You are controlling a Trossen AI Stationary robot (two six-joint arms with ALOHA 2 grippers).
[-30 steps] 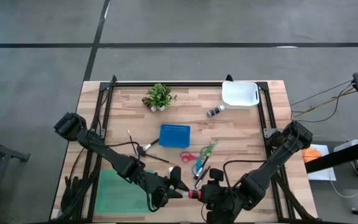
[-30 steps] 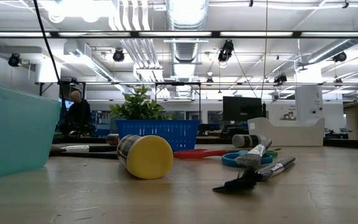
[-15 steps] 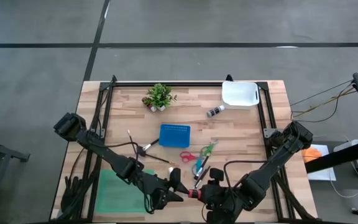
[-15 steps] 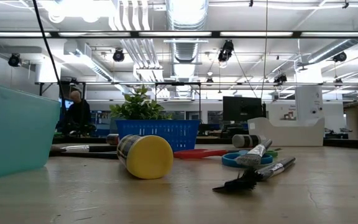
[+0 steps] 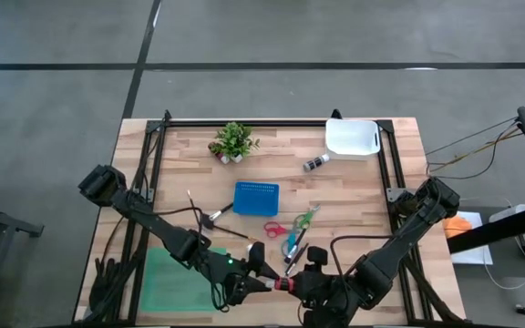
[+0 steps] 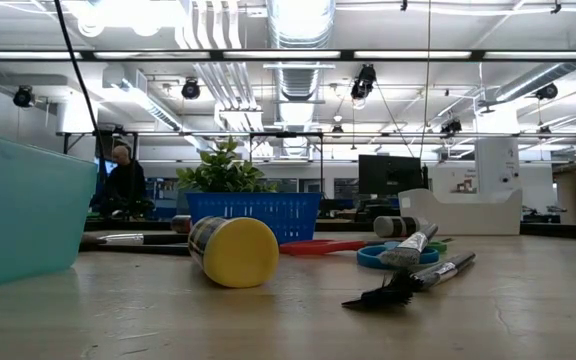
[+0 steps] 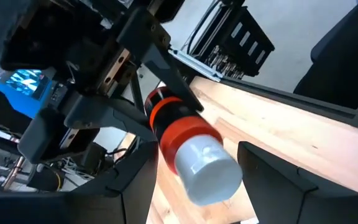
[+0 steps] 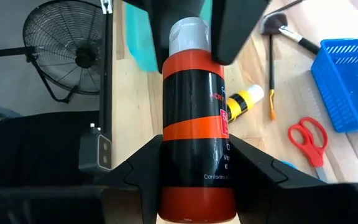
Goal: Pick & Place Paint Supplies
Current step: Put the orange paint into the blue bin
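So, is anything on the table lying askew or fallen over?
The yellow bottle lies on its side near the front, and a second bottle lies flat beside the white tray. No spill shows. At the front edge the right gripper clamps an orange-banded bottle, with the left gripper at its cap.

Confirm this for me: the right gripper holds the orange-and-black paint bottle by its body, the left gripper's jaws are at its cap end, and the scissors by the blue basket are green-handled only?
Not quite. The scissors nearest the blue basket are red-handled, as the right wrist view shows. The rest stands: the right gripper holds the orange-and-black paint bottle by its body, and the left gripper has its jaws at the cap end.
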